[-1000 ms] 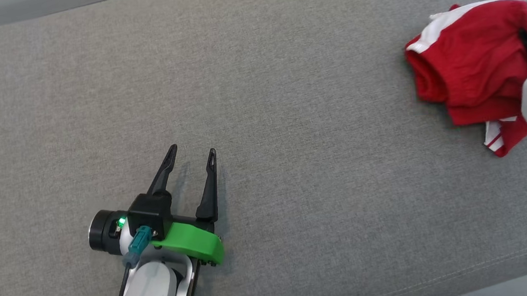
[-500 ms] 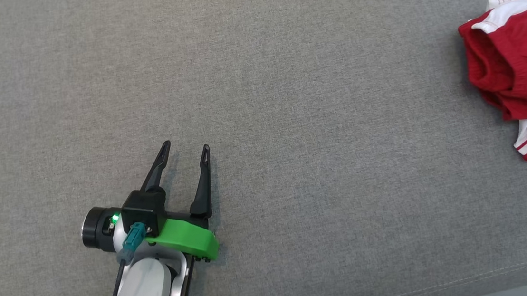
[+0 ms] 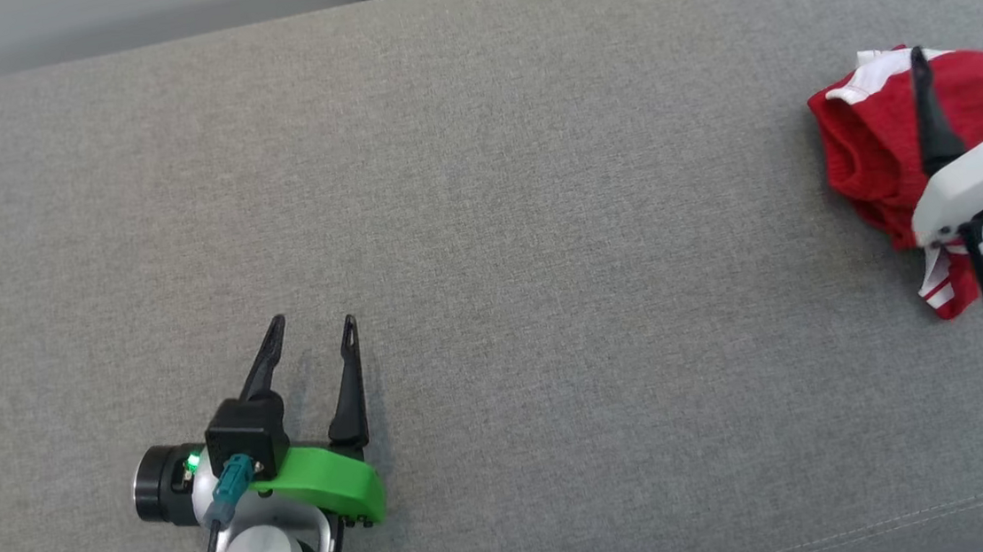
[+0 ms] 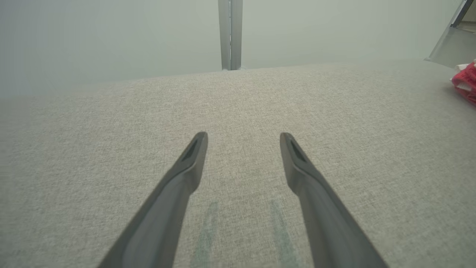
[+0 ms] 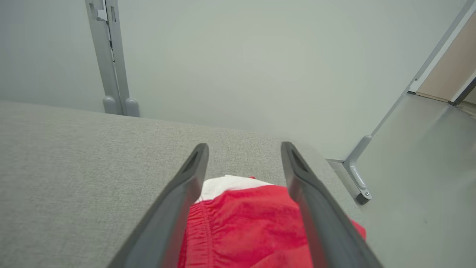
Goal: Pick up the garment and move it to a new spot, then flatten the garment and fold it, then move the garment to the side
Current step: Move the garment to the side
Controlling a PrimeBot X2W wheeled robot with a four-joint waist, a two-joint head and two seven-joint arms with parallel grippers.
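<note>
The red garment (image 3: 867, 145) lay bunched at 3 o'clock on the grey cushion (image 3: 544, 262), under the wide-open, empty right gripper (image 3: 961, 48). Soft and light, it would probably sag; its white edge seemed a good hold.

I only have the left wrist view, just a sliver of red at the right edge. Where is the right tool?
Observer: The right tool hangs over the red garment, open.
Operator: Is the garment flat?
Observer: No, it lies bunched in a heap, white trim showing at its far edge.
Operator: Close to the cushion's end?
Observer: Yes, the right wrist view shows the cushion edge and floor just beyond it.
</note>
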